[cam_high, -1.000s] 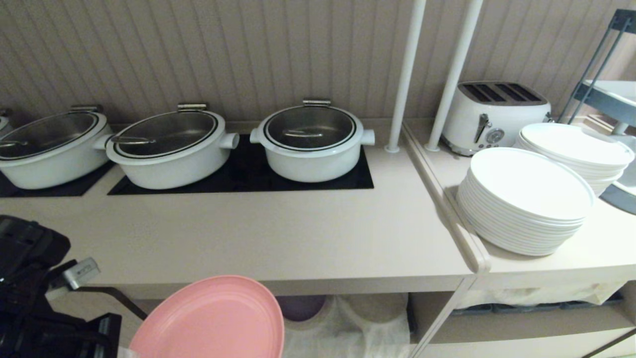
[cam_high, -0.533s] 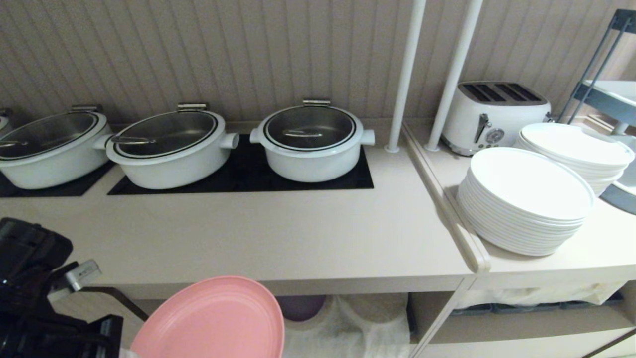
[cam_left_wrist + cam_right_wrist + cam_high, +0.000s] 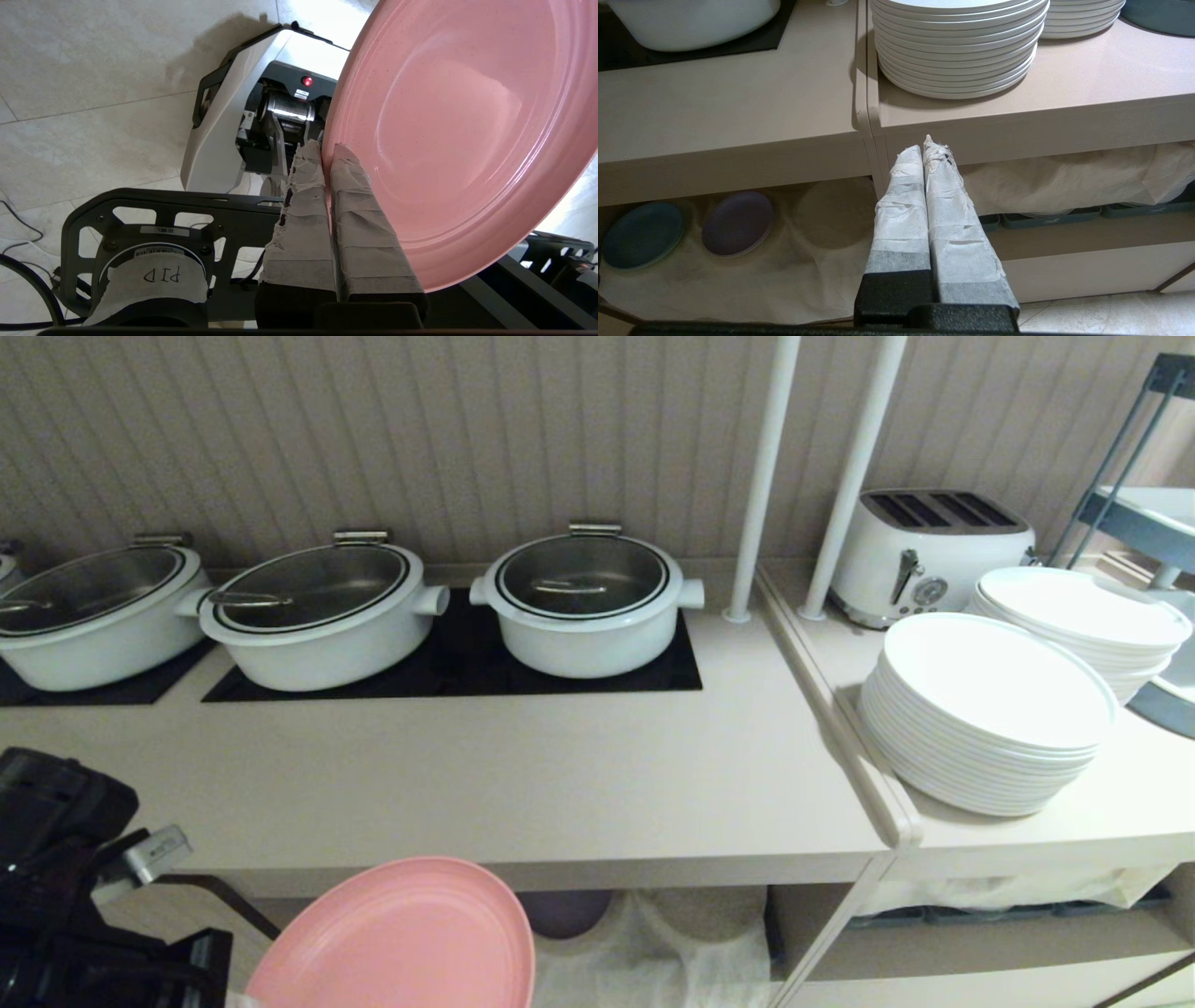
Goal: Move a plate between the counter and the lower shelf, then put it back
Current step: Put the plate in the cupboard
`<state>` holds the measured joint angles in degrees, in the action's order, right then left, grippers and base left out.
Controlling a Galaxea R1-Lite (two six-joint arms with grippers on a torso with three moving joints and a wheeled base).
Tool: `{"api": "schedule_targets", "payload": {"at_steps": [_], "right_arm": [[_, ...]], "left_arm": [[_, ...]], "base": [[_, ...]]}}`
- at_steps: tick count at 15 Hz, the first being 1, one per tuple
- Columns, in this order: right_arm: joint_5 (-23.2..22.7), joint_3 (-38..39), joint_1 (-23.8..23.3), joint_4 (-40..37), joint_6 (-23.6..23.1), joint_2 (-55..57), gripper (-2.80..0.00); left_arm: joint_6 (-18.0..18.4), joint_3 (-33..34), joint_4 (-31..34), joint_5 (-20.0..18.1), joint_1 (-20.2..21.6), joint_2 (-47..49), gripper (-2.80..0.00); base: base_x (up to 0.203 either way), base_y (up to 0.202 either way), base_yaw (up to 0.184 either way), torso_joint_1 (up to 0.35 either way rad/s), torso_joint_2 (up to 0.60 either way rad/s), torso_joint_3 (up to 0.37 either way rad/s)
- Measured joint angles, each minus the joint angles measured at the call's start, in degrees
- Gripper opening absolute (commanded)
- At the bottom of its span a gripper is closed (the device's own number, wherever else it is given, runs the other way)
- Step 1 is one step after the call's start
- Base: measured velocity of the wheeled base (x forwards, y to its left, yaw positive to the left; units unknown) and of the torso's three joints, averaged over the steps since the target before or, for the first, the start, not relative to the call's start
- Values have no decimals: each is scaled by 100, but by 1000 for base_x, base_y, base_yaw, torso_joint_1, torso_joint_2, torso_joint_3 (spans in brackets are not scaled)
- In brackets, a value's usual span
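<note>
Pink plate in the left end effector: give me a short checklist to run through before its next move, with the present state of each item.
1. Grip: left end effector shut on the rim of the plate: ok.
2. Plate free of the counter: held in front of and below its edge: ok.
3. Landing spot on the counter in front of the pots: bare: ok.
4. Lower shelf: cloth over stacks, room for the plate: cannot tell.
5. Right end effector: shut, empty, off the furniture: ok.

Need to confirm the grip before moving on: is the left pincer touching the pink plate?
Touching. The left wrist view shows the left pincer shut on the pink plate's rim, one finger on each face.
</note>
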<state>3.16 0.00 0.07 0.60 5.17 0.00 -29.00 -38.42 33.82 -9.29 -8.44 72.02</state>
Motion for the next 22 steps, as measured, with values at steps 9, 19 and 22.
{"api": "schedule_targets", "payload": {"at_steps": [9,19,22], "right_arm": [[-2,0,0,-2,1,0,-280],[0,0,0,0,10,0,-280],[0,0,0,-1,7,0,-280]], "left_arm": [[-1,-7,3,0,0,-4,-280],[0,34,0,4,0,-11,-280],[1,39,0,4,0,-15,-280]], "base": [[0,0,0,-28,55,33],[0,0,0,-92,202,103],[0,0,0,-139,297,152]]}}
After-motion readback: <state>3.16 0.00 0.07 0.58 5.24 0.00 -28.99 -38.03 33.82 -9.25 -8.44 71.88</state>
